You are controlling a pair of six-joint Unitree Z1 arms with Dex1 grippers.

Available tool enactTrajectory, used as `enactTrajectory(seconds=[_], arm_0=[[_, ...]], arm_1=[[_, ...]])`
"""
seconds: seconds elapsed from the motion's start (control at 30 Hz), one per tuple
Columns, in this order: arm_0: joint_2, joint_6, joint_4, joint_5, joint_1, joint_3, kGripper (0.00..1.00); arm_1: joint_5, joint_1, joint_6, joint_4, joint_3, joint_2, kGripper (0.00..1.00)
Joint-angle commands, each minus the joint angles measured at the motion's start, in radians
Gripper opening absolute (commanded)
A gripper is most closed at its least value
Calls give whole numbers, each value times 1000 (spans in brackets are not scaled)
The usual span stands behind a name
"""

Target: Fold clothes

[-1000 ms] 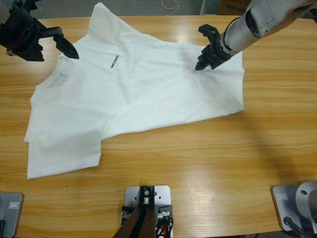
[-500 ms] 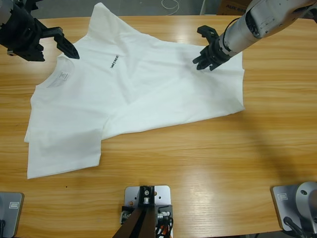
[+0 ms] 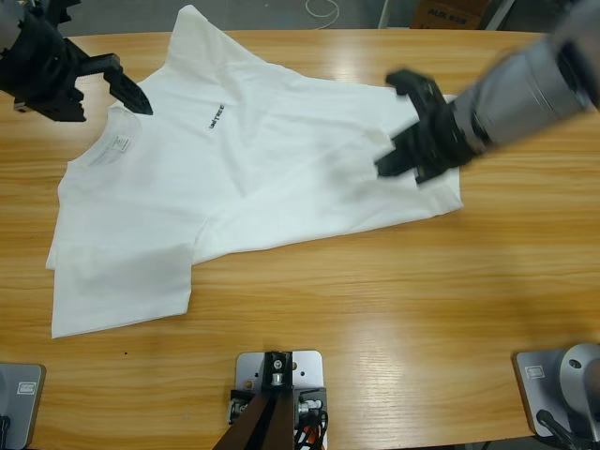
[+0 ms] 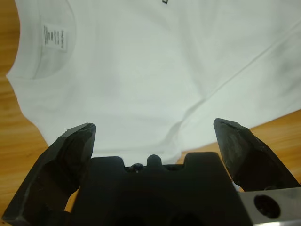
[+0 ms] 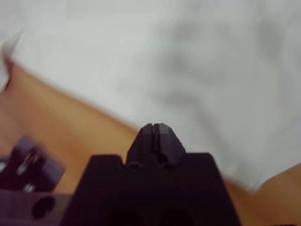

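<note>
The right hand (image 3: pixel 412 141), jaws now pressed together and empty, is swinging down across the T-shirt (image 3: pixel 244 178). The left hand (image 3: pixel 89 84) is still waiting wide open by the collar. No fold is starting yet.

The T-shirt (image 3: pixel 253 178) lay spread across the table (image 3: pixel 375 309), collar toward the left gripper (image 3: pixel 112 89) at its far-left edge, the right gripper (image 3: pixel 412 141) over its right hem.

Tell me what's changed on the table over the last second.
The right arm's tool swung from the plain white cotton T-shirt's far edge toward the near side, over the cloth, jaws shut and holding nothing. The left tool, open by the collar, barely shifted. The shirt lies as it did on the wooden table.
</note>
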Motion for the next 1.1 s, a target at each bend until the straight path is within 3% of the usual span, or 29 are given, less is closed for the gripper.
enactTrajectory(seconds=[0.03, 0.2, 0.47, 0.6, 0.7, 1.0, 1.1], arm_0=[[-87, -54, -19, -13, -29, 130, 980], [-97, -52, -19, -8, -13, 134, 978], [-62, -52, -30, -8, 5, 140, 978], [-47, -54, -50, -8, 12, 136, 977], [-45, -54, -50, -8, 15, 142, 977], [-43, -54, -59, -10, 20, 166, 977], [-45, -54, -59, -10, 19, 170, 977]], arm_1=[[-157, -74, -12, -75, -8, 77, 932], [10, -226, -87, -26, -189, 278, 989], [27, -244, -137, 8, -284, 415, 988], [27, -246, -148, 8, -300, 453, 905], [28, -257, -153, 8, -316, 480, 897], [30, -257, -187, 8, -324, 489, 325], [25, -256, -189, 8, -324, 484, 313]])
